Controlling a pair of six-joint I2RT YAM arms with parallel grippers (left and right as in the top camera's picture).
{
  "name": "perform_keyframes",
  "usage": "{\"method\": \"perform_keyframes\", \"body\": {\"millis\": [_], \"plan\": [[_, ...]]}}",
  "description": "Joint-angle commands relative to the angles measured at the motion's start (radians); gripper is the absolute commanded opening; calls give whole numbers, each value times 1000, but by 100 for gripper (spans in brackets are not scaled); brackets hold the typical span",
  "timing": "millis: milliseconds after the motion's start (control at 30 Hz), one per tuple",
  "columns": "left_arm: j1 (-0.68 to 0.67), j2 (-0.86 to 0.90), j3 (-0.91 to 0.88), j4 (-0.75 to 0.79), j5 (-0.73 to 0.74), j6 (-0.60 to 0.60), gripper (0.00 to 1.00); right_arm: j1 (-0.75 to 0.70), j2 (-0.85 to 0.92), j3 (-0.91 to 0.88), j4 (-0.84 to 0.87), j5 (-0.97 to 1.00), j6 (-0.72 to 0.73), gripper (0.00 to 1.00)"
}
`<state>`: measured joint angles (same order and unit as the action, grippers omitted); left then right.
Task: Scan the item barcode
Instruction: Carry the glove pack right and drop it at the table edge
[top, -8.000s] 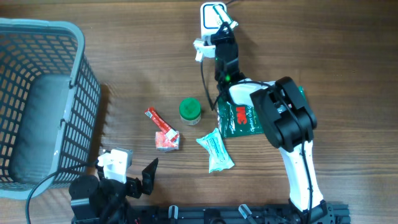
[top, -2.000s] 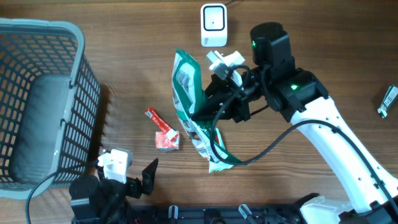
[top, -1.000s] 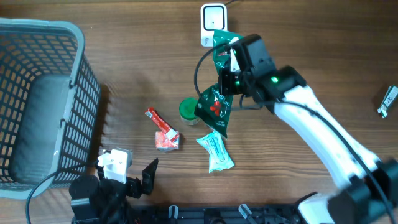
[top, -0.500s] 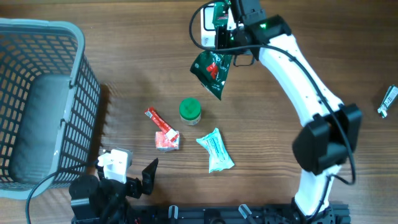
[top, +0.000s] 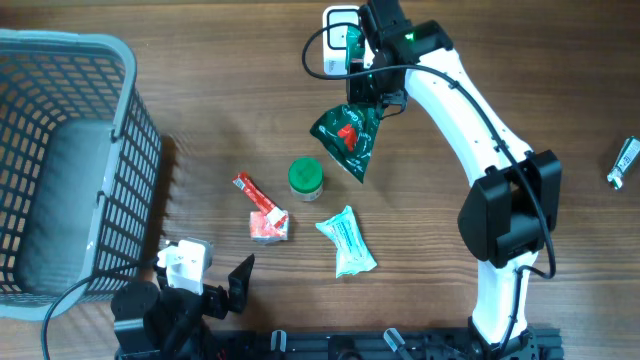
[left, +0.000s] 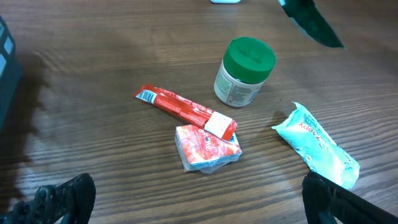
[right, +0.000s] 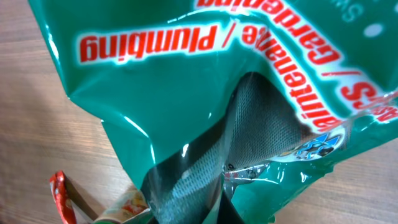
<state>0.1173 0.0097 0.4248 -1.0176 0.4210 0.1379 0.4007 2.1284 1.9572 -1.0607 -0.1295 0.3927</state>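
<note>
- At the table's far edge: scanner (top: 336, 30), white, partly hidden under the right arm
- Just beside it, off the table: green packet (top: 347, 140), held around its middle, apparently so a printed side can face the scanner (barcode itself not made out)
- Holding it: right gripper (top: 366, 98), pinched shut on the packet
- Near edge: left gripper (left: 196, 193), jaws wide, empty, standing clear of the work
- Lying apart on the table, probably next in turn: jar (top: 305, 178), red stick (top: 255, 193), red pack (top: 268, 227), pale pouch (top: 347, 243)
- Left side: basket (top: 122, 110), empty
</note>
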Motion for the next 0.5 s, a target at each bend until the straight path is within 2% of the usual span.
{"method": "perform_keyframes", "body": {"millis": [0,267,467], "plan": [[3,-3,-2,3,16,13,100,10,-8,26,68,3,20,5],[3,-3,-2,3,16,12,100,5,92,26,230,18,53,4],[3,-3,-2,3,16,13,100,3,195,90,270,18,52,5]]}}
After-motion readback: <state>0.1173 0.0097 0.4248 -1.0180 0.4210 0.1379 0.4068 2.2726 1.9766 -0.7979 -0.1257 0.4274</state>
